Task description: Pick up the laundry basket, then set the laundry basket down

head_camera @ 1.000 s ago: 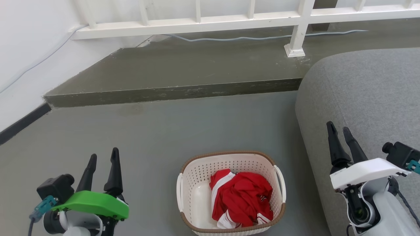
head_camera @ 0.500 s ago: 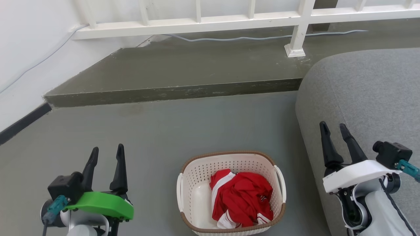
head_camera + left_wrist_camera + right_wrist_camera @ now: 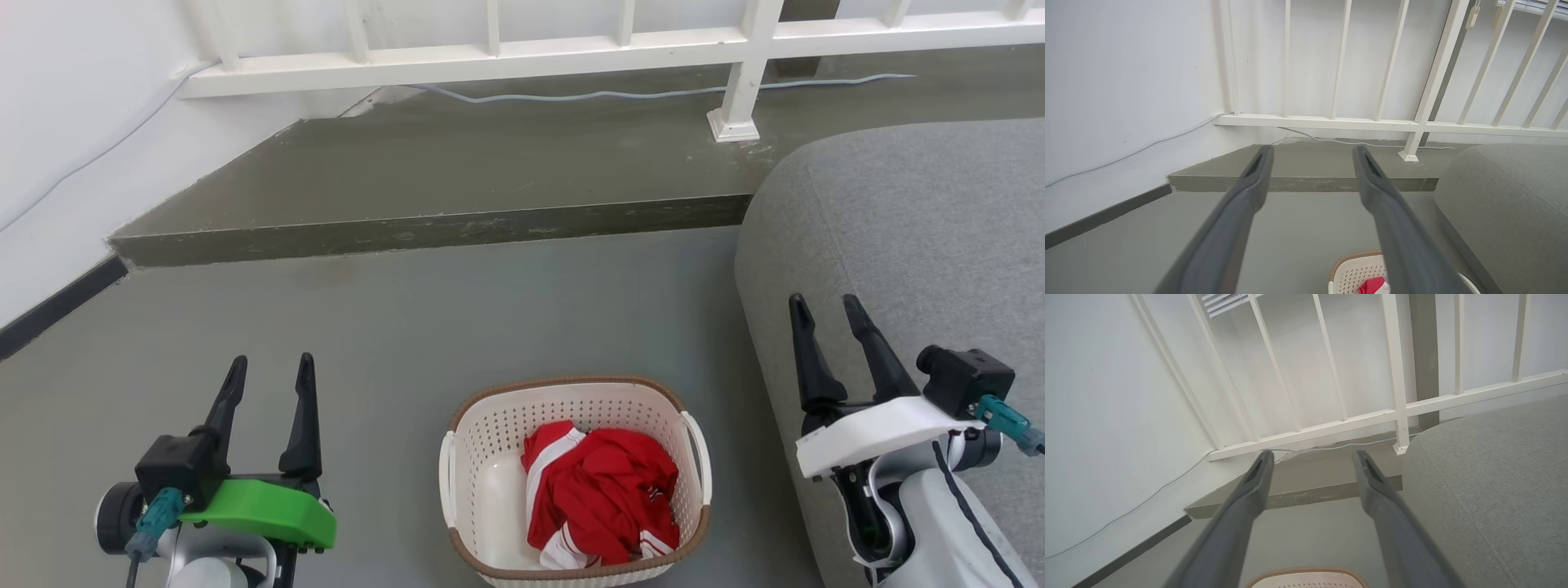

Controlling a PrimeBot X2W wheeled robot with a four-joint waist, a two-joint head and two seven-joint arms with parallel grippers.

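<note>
Laundry basket (image 3: 571, 382): stands upright on the floor (image 3: 408, 327), low in the middle of the head view. It is nearer to the floor's edge at the sofa (image 3: 914, 229) than to its edge at the wall (image 3: 65, 122), and touches neither. Brown rim, one white loop handle on each side.
Inside basket: a red garment (image 3: 604, 490) w/ white stripes, crumpled, on the right part of the bottom; the left part of the bottom is bare.
Left gripper (image 3: 273, 359): fingers spread, nothing betw. them. It is on the left of the basket, well apart from it, w/ a green cover behind the fingers.
Right gripper (image 3: 821, 300): fingers spread, nothing betw. them. It is on the right of the basket and apart from it, seen against the sofa's side; if it touches the sofa cannot be told. White cover behind the fingers.
Left wrist view: the left gripper (image 3: 1312, 149) points to the step; a corner of the basket (image 3: 1355, 271) and a bit of the garment (image 3: 1372, 284) show at the bottom edge, beside the right finger.
Right wrist view: the right gripper (image 3: 1312, 454) points also to the step; the basket rim (image 3: 1306, 571) lies at the bottom edge betw. the fingers, far below them.
Far side: a raised step (image 3: 457, 171) along the floor's far edge, w/ a white railing (image 3: 490, 57) on it and a pale cable (image 3: 637, 95) lying along the railing's foot.
</note>
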